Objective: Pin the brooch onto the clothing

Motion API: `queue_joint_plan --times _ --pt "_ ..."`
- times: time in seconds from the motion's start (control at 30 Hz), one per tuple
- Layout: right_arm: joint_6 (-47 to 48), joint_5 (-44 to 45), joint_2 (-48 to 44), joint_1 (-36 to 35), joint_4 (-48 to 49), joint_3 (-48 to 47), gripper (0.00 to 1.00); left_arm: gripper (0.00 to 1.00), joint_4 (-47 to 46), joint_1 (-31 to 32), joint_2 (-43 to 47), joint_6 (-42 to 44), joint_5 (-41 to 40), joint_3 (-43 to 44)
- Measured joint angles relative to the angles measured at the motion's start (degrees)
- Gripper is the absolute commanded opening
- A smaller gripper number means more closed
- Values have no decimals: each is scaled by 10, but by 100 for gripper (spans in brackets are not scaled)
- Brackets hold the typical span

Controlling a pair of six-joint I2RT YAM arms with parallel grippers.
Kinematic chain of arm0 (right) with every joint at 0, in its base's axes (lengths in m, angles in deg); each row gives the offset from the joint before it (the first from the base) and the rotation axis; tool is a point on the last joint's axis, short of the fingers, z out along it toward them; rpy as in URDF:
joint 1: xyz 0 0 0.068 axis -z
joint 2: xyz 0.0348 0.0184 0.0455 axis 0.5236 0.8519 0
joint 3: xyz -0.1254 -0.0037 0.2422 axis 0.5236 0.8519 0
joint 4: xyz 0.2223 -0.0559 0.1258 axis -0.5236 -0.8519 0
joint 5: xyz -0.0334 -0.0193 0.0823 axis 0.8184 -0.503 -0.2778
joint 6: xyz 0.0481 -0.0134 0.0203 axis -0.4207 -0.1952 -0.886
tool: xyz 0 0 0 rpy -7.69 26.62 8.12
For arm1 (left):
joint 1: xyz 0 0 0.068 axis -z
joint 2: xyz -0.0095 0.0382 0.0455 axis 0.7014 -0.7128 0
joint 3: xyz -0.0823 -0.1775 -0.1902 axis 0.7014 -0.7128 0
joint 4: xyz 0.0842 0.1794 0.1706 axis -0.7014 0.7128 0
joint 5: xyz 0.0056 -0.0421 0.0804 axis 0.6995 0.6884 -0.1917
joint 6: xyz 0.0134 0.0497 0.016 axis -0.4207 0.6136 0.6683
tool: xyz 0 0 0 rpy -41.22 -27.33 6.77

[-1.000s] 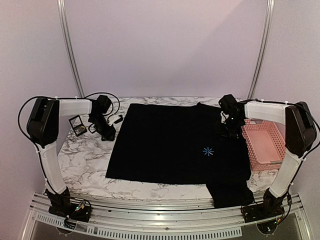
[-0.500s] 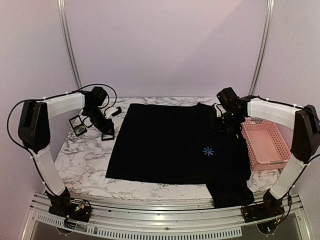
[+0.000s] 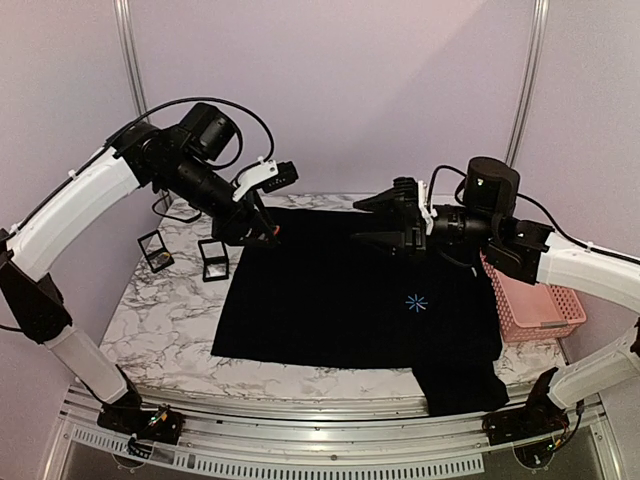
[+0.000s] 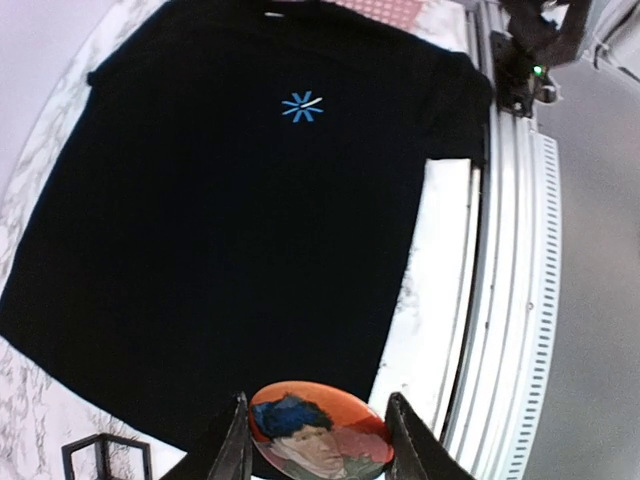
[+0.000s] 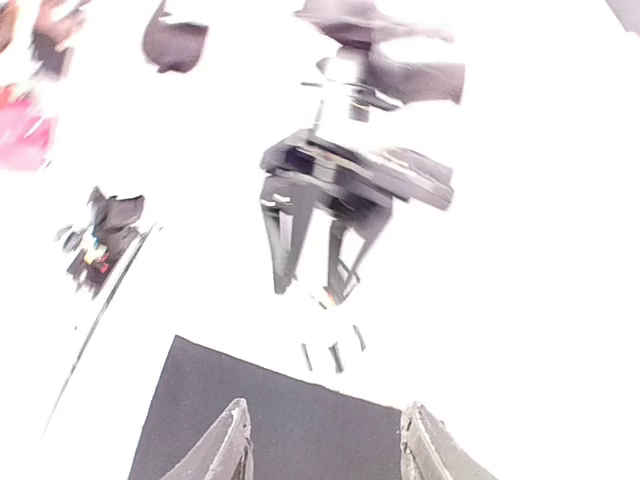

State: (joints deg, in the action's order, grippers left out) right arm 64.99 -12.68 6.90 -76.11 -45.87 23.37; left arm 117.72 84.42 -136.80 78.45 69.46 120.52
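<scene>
Left wrist, brooch (image 4: pixel 320 428) in hand (image 4: pixel 319 452), T-shirt (image 4: pixel 230 220) below

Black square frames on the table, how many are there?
2. One frame lies near the left edge of the table. The other frame sits just left of the shirt. More may be hidden.

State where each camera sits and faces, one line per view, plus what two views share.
Top external: above and behind the bases, looking down on the table; left arm and right arm both show.
Left wrist: raised by the far left, looking down across the T-shirt toward the right base; own jaws holding the brooch.
Right wrist: washed out, facing the left arm's raised end; own open jaws below.
Shared: top and left wrist both show the blue starburst.
</scene>
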Motion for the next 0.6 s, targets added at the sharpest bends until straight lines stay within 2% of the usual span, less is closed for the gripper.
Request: queue_joint_plan --times 0.17,0.27,0.47,0.6 --pt "198 -12 51 -64 -10 -36 51 24 57 61 -16 7 26 48" --pt "280 1 65 -101 -16 -37 51 24 71 82 -22 10 42 70" --pt "357 11 71 -133 -15 -40 48 23 81 106 -37 14 59 90" --pt "381 17 79 -133 -14 -48 42 23 83 122 -51 16 65 90"
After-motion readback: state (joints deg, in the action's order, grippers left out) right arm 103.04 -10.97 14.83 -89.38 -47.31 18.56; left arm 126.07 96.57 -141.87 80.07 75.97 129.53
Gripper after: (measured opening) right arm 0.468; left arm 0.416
